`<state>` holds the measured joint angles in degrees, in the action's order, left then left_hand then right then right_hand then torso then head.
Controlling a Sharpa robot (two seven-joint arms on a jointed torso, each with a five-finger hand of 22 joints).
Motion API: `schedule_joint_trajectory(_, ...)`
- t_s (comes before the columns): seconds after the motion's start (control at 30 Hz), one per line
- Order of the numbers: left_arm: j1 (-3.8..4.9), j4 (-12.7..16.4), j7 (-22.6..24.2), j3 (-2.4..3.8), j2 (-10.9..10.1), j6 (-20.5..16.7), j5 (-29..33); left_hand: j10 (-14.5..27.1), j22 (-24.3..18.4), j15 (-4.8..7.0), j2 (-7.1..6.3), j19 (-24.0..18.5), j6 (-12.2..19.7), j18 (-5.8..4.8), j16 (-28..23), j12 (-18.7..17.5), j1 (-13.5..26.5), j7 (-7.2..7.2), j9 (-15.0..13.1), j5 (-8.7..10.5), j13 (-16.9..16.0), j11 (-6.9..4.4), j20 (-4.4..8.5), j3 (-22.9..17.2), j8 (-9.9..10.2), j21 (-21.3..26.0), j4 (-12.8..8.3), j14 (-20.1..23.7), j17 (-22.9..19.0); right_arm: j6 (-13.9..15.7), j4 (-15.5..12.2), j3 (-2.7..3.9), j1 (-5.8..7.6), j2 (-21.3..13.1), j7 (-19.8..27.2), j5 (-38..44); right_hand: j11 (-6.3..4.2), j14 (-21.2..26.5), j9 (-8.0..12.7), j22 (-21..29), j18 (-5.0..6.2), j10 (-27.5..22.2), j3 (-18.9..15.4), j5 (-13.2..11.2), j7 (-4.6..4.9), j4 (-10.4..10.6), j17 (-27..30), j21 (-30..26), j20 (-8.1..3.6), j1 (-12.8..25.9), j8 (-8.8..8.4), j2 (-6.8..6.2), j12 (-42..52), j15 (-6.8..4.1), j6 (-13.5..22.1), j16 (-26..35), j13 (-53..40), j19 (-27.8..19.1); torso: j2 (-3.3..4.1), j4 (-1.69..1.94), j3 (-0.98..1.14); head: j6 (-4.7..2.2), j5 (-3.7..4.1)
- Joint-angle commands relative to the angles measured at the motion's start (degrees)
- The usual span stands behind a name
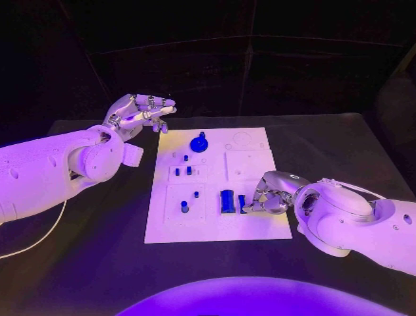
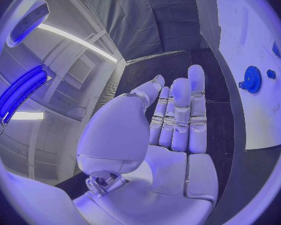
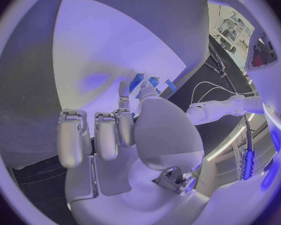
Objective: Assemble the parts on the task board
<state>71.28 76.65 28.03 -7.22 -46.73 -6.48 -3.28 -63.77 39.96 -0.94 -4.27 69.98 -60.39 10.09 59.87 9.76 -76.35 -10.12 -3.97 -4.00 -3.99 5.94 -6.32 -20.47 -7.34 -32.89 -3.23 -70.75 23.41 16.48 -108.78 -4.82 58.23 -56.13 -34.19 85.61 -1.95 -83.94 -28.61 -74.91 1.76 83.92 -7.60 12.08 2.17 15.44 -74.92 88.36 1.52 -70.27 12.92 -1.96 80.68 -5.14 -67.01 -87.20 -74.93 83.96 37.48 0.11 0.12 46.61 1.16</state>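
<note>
Right robot hand [image 1: 268, 195] is hovering over the task board [image 1: 255, 227], fingertips above an upright blue part [image 1: 227, 201] near the board's front edge (whether it is pinching I cannot tell). Left robot hand [image 1: 137, 114] is hovering part open, empty, beyond the board's far-left corner.

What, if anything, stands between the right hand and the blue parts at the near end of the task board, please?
Nothing visible does. The right hand is already over the task board, its fingertips above the upright blue parts. Whether it actually grips one cannot be told. The left hand hovers off the board's far left corner.
</note>
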Motion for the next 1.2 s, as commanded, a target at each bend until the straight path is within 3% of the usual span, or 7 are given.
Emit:
schedule_joint_trajectory(0.03,0.08,0.0,0.2,0.05,0.2,0.7,0.1,0.3,-0.1,-0.02,0.35,-0.1,0.4,0.35,-0.1,0.3,0.0,0.10,0.0,-0.30,0.0,0.07,-0.25,0.3,-0.2,0.3,-0.1,0.4,-0.1,-0.8,0.0,0.02,0.07,0.1,0.8,-0.4,0.03,-5.0,-0.2,-12.8,-1.06,2.7,-0.3,-0.3,-0.01,-0.2,-9.4,-0.1,-0.19,-1.0,0.27,0.17,-0.3,-0.11,0.4,0.2,-8.4,4.2,0.03,0.03,-0.01,-0.12,0.17)
schedule_joint_trajectory(0.53,0.08,0.0,0.2,0.05,0.2,0.7,0.1,0.3,-0.1,-0.02,0.35,-0.1,0.4,0.35,-0.1,0.3,0.0,0.10,0.0,-0.30,0.0,0.07,-0.25,0.3,-0.2,0.3,-0.1,0.4,-0.1,-2.1,3.6,0.00,0.05,2.4,0.5,-0.4,-0.01,-4.9,-0.5,-12.8,-1.06,2.6,-0.4,-0.1,-0.06,-0.8,-9.4,-0.1,-0.19,-2.5,0.36,0.92,-0.5,-0.13,0.4,0.2,-8.3,4.2,0.11,0.09,0.01,-0.01,-0.03)
schedule_joint_trajectory(0.73,0.08,-0.1,0.2,0.05,0.2,0.7,0.1,0.3,-0.1,-0.02,0.35,-0.1,0.4,0.35,-0.1,0.3,0.0,0.10,0.0,-0.30,0.0,0.07,-0.25,0.3,-0.2,0.3,-0.1,0.4,-0.1,-1.6,3.6,0.00,0.03,2.9,0.6,0.0,-0.02,-4.9,-0.5,-12.8,-1.06,2.6,-0.5,-0.1,-0.07,-1.0,-9.4,-0.1,-0.20,-2.9,0.37,0.93,-0.6,-0.14,0.4,0.2,-8.3,4.2,0.07,0.07,0.03,-0.05,-0.05)
schedule_joint_trajectory(0.9,0.07,-0.2,0.3,0.04,0.3,0.7,0.1,0.3,-0.1,-0.02,0.35,-0.1,0.4,0.35,-0.1,0.3,0.0,0.10,0.0,-0.30,0.0,0.07,-0.25,0.3,-0.2,0.3,-0.1,0.4,-0.1,0.4,3.0,0.00,0.03,2.6,1.0,0.3,-0.03,-5.0,-0.7,-12.8,-1.06,2.6,-1.1,1.1,-0.06,-1.0,-9.4,-0.1,-0.22,-2.9,0.43,1.00,-0.6,-0.15,0.4,0.2,-8.3,4.2,0.03,0.01,0.03,-0.06,0.01)
schedule_joint_trajectory(1.03,0.06,-0.3,0.3,0.04,0.3,0.7,0.1,0.3,-0.1,-0.02,0.35,-0.1,0.4,0.35,-0.1,0.3,0.0,0.10,0.0,-0.30,0.0,0.07,-0.25,0.3,-0.2,0.3,-0.1,0.4,-0.1,4.3,1.9,0.01,0.03,1.4,2.9,-0.8,0.11,-4.9,-0.8,-12.5,-0.97,2.5,-2.0,1.6,0.14,-0.5,-9.1,-0.3,-0.18,-2.2,0.20,0.74,-0.8,-0.07,0.8,0.4,-8.2,4.0,-0.01,0.03,0.02,-0.23,0.07)
schedule_joint_trajectory(1.2,0.06,-0.5,0.3,0.02,0.5,0.6,0.4,0.4,-0.2,-0.02,0.37,0.0,0.5,0.36,-0.1,0.5,-0.1,0.08,0.0,-0.30,0.0,0.09,-0.25,0.4,-0.3,0.4,-0.1,0.4,-0.1,7.5,2.3,0.05,0.34,-0.5,12.0,-10.4,1.41,-3.8,-0.3,-7.3,0.58,-0.2,-3.5,2.9,1.59,-0.4,-4.5,-4.5,0.58,-3.0,-1.80,-0.55,-6.5,0.94,4.3,3.1,-4.6,-0.4,-0.20,0.30,-0.13,-1.00,0.71)
